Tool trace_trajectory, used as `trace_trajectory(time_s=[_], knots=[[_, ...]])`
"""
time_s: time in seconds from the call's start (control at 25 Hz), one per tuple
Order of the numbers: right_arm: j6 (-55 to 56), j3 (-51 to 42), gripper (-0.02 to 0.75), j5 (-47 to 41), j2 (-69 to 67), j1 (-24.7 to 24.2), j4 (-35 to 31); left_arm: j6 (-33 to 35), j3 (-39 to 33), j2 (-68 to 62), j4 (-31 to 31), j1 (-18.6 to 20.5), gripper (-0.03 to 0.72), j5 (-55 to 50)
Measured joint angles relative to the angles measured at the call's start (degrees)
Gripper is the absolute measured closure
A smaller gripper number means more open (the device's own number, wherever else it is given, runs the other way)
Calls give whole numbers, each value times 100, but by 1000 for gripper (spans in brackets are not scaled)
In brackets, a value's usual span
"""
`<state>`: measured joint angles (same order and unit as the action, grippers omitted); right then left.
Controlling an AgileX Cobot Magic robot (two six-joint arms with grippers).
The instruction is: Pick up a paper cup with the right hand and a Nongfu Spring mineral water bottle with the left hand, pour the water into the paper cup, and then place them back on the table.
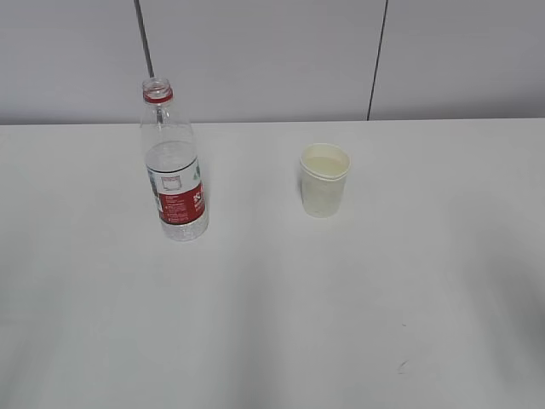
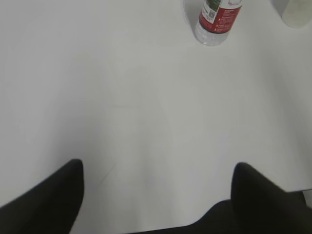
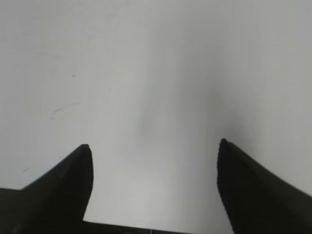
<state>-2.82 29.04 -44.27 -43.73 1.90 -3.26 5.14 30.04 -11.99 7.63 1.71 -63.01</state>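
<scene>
Between the two dark fingers of the left hand (image 2: pixel 157 187) only bare white table (image 2: pixel 122 107) is seen; the fingers are spread wide apart and nothing is held between them. Ahead of this hand, well apart from it, the lower part of the Nongfu Spring mineral water bottle (image 2: pixel 218 20) is seen standing on the table, its red-and-white label cut off by the top edge of the left wrist view. Just beside the bottle, at the upper right corner of that view, a pale rounded shape is caught that may be the paper cup, though too little is shown to be sure.

The right hand (image 3: pixel 155 168) is likewise spread wide, with nothing pinched between its fingers; beneath it only the white tabletop with a few faint dark marks is seen, and neither container is in its view.

In the exterior view neither hand is shown. The bottle (image 1: pixel 173 162) stands upright and uncapped, its red neck ring at the open mouth; its clear body is seen to hold water up to about the top of the label. To the right of the bottle, apart from it and not touching, the paper cup (image 1: pixel 324 180) stands upright on the table (image 1: pixel 272 324). Its pale, empty inside is seen below its rolled rim. A small dark mark (image 1: pixel 401 366) lies well nearer the camera than the bottle, toward the right.
</scene>
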Motion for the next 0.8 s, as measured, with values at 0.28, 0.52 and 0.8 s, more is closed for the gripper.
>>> trace_trajectory(time_s=[0.28,0.52,0.8], knots=[[-72,-359,150,-288,1008,10,-128,0,0,0,0,0,126,0],[-80,-372,151,-292,1786,10,-128,0,0,0,0,0,126,0],[-80,-395,151,-292,2403,10,-128,0,0,0,0,0,126,0]])
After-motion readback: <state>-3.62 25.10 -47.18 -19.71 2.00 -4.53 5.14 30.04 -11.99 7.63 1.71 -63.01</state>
